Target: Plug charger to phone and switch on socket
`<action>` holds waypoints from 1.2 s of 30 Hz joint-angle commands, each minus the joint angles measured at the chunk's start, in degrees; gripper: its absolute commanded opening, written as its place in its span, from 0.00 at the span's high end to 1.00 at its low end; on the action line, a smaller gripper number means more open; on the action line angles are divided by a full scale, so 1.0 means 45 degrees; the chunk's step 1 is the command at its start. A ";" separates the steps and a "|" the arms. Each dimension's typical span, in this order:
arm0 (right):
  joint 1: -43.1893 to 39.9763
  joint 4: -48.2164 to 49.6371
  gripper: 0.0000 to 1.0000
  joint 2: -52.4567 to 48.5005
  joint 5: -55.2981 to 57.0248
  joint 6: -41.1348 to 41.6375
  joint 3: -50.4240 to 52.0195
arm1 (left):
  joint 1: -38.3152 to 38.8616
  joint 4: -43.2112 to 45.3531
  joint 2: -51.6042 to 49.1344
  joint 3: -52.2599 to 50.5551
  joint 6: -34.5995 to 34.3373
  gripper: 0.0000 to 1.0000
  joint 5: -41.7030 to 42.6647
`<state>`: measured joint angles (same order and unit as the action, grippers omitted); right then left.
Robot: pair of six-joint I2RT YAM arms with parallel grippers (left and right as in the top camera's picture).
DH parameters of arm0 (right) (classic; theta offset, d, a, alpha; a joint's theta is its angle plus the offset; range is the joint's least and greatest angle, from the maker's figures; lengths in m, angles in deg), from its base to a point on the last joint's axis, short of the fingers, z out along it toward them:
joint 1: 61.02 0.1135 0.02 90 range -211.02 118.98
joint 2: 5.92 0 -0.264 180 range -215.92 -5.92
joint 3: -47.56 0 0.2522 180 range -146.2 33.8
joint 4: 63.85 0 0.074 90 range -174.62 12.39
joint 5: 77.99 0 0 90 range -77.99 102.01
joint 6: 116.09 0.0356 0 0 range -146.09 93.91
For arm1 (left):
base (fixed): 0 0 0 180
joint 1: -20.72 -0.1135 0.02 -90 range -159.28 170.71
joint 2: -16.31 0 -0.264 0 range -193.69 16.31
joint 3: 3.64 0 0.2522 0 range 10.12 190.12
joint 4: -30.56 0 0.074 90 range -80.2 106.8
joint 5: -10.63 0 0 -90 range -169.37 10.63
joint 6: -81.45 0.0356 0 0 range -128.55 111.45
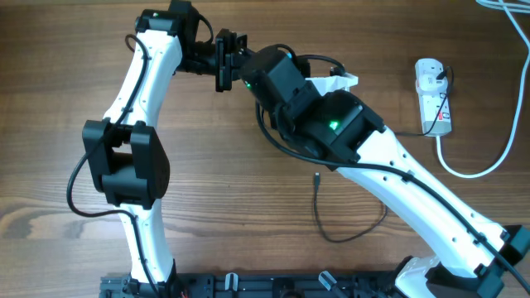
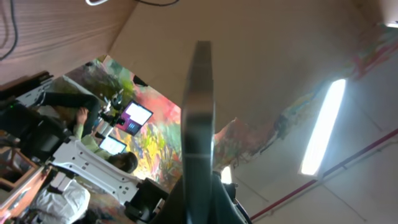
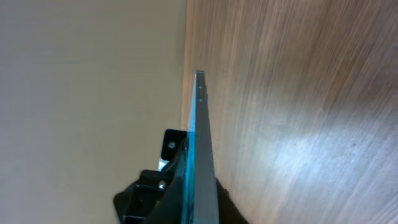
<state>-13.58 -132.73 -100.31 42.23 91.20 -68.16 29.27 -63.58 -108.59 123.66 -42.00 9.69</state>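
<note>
While the phone (image 3: pixel 200 149) is held edge-on above the table near 11 o'clock, with the left gripper (image 1: pixel 224 60) seemingly clamped on it and the right gripper (image 1: pixel 247 71) opening to let go, plugging in has not begun. The charger (image 1: pixel 317 203) lies loose just right of centre with its connector free, and the socket (image 1: pixel 432 98) sits at 2 o'clock. Next, I judge, the right arm must finish letting go and fetch the connector

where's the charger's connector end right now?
Overhead view: the charger's connector lies loose on the table, right of centre, just left of the right arm and well left of the socket.
</note>
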 commanded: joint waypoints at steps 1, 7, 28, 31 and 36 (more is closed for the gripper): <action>0.0024 0.0029 0.30 0.0044 0.0189 -0.1695 -0.0175 | 0.0049 -0.0015 0.0476 0.0253 -0.0010 0.96 0.0287; -0.0039 0.0087 0.00 0.0869 0.0670 -0.6450 -0.0175 | -0.0287 0.0782 0.0476 0.0253 -0.0005 0.96 0.0141; -0.1345 -0.5430 0.00 0.2089 -0.4969 -1.5654 0.0923 | -0.1287 0.1127 0.0476 0.0248 0.2365 0.96 -0.9292; -0.1345 -0.4770 0.00 0.2045 -0.4979 -1.5693 0.2127 | -0.1287 0.0947 0.0476 0.0248 0.2404 0.96 -0.9316; -0.1345 -0.4240 0.00 0.2011 -0.4983 -1.5732 0.2982 | -0.1258 0.0957 0.0476 0.0248 0.2531 0.96 -0.9578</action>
<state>-19.51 -152.11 -90.87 20.48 21.31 -55.28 23.46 -59.16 -108.59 123.66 -32.58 -33.92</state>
